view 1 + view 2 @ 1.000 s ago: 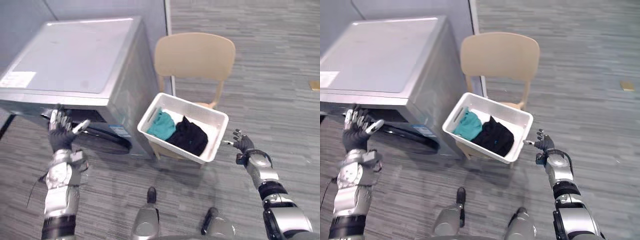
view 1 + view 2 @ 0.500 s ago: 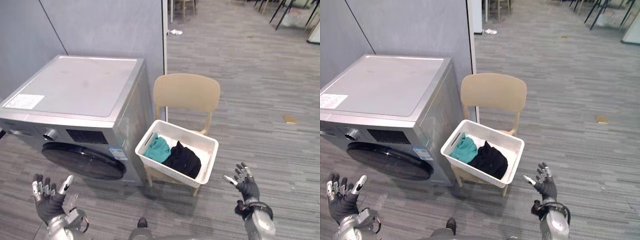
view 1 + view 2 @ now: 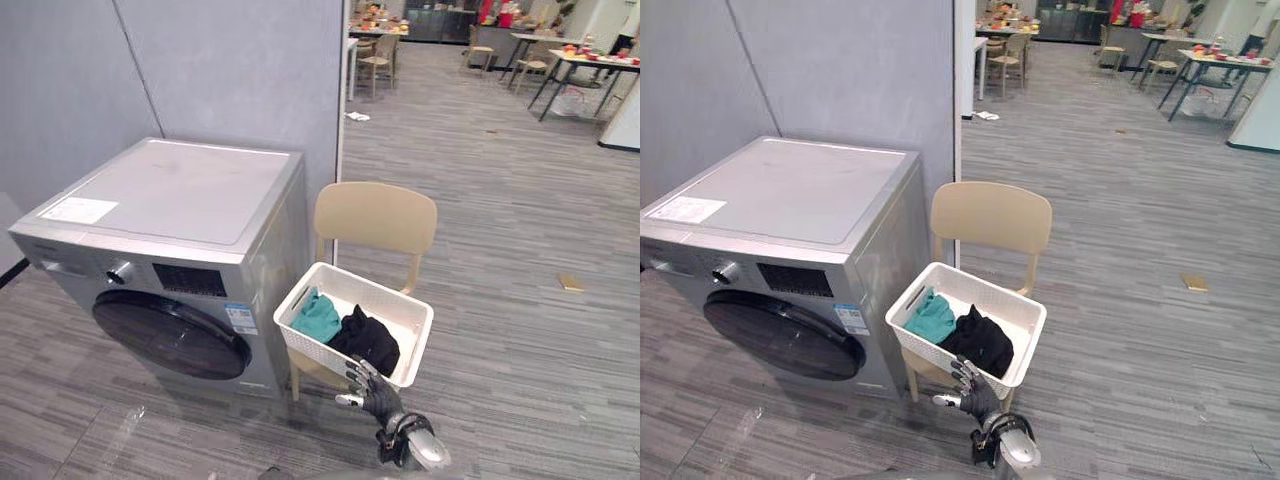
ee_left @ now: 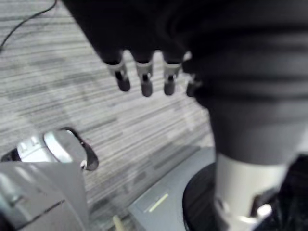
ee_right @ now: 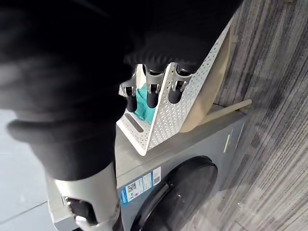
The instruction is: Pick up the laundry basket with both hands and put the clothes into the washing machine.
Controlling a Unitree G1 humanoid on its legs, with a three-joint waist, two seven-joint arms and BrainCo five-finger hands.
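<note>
A white perforated laundry basket [image 3: 418, 336] sits on the seat of a beige chair [image 3: 375, 218], holding a teal cloth [image 3: 318, 315] and a black cloth [image 3: 368, 340]. To its left stands the silver washing machine [image 3: 170, 210], its dark round door [image 3: 170, 335] closed. My right hand [image 3: 372, 388] hovers open with spread fingers just in front of the basket's near wall, apart from it. In the right wrist view its fingers [image 5: 151, 94] point at the basket [image 5: 168, 115] and the teal cloth [image 5: 140, 106]. My left hand [image 4: 144, 79] hangs open over the grey floor, holding nothing.
A grey partition wall [image 3: 230, 70] rises behind the machine. Striped grey floor stretches to the right, with a small tan object [image 3: 570, 283] lying on it. Tables and chairs [image 3: 520, 50] stand far at the back.
The camera has tilted up, so the whole picture has shifted and more of the room shows. My right hand now stands closer in front of the basket's near wall.
</note>
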